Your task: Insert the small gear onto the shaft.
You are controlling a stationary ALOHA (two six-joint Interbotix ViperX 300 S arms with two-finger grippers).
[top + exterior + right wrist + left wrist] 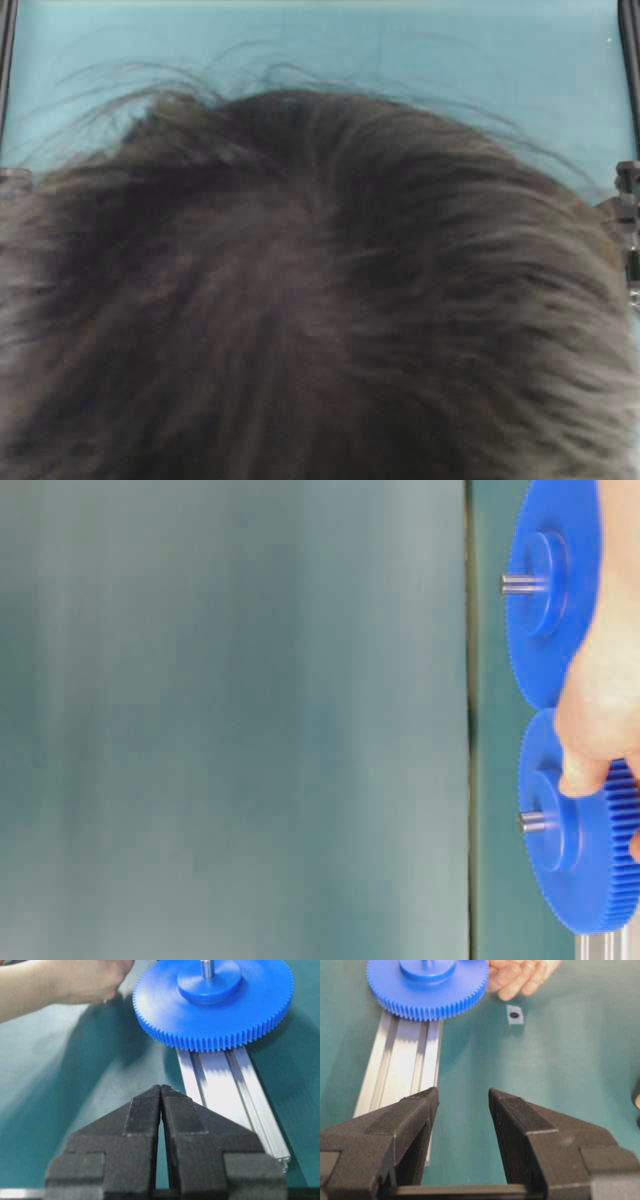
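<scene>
Left gripper (pixel 462 1097), black padded jaws, fills the bottom of the left wrist view: jaws spread apart, nothing between them, bare teal table (pixel 560 1085) showing in the gap. Right gripper (pixel 160 1091), black padded jaws, bottom centre of the right wrist view: tips pressed together, holding nothing.

Silver grooved aluminium rail (pixel 402 1065), left of centre in the left wrist view, runs from beside the left jaw up to a bright blue plastic toothed gear (pixel 427 990) at the upper left, which sits over the rail's far end. Small white tag with a dark spot (pixel 515 1014), upper centre, lies flat on the table, just below a person's bare hand (pixel 522 975) at the top edge.

Right wrist view: a wide blue toothed gear (pixel 215 1007), upper right, with raised round hub and grey metal pin (pixel 206 967) through its centre, sits over the rail's upper end.

Table-level view, right edge: both gears edge to edge, each with a grey pin tip at its hub; the hand's fingers rest on the lower one. Which gear is the small one cannot be told.

Overhead view: a head of dark brown hair (pixel 320 300) blocks nearly everything.
</scene>
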